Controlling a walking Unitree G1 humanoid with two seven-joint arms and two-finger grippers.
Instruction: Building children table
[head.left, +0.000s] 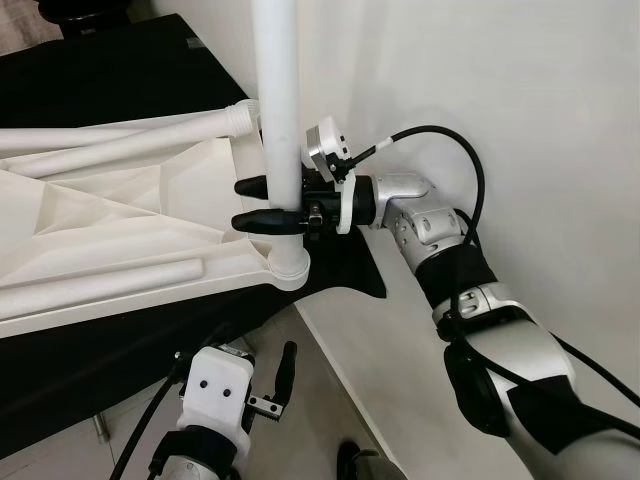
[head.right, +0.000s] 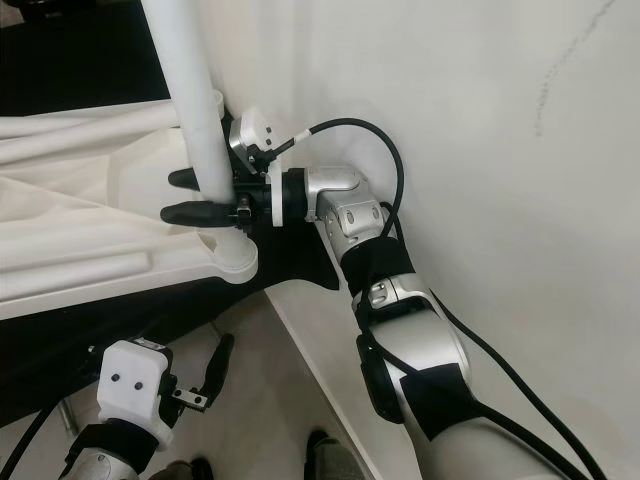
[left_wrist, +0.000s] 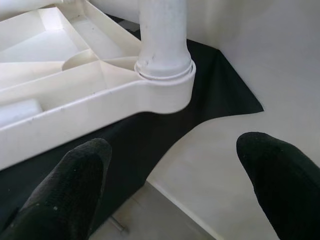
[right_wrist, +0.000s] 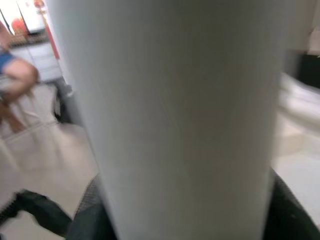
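With the tabletop lying upside down on a black sheet, one leg stands upright in the near-right corner socket, top cut off by the frame. Right gripper is clamped around that leg just above the socket. Two more legs lie flat across the far side; a fourth lies in the near channel. Left gripper hangs low, near, fingers spread wide, gripping nothing. Right wrist view is blurred; a person is barely visible.
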